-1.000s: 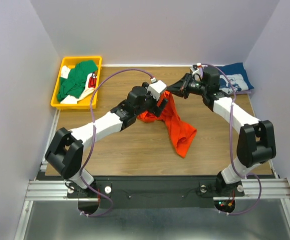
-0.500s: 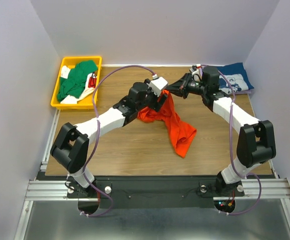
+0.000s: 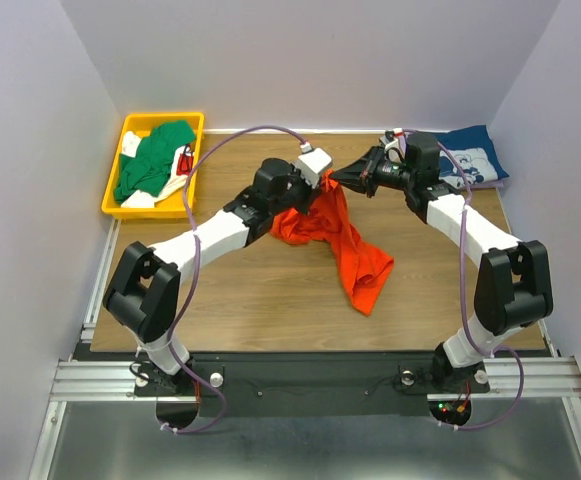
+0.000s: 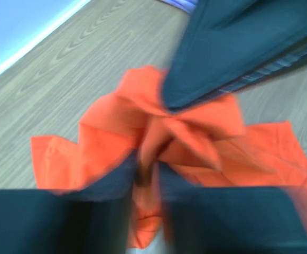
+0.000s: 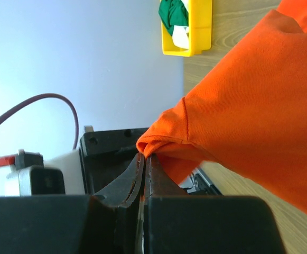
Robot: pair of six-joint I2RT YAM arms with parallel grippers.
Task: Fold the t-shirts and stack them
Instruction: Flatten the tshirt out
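You are holding the orange t-shirt (image 3: 355, 250) aloft, left hand (image 4: 145, 172) and right hand (image 5: 144, 159) both clenched on it, needing to spread it flat next.

My left gripper (image 4: 148, 177) pinched the bunched orange t-shirt (image 4: 98, 140); the right gripper's (image 4: 177, 92) dark tip touched the cloth.

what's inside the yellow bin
A crumpled green shirt fills most of the bin, with white cloth and a bit of red showing beside it. Whatever lies under the green shirt is covered.
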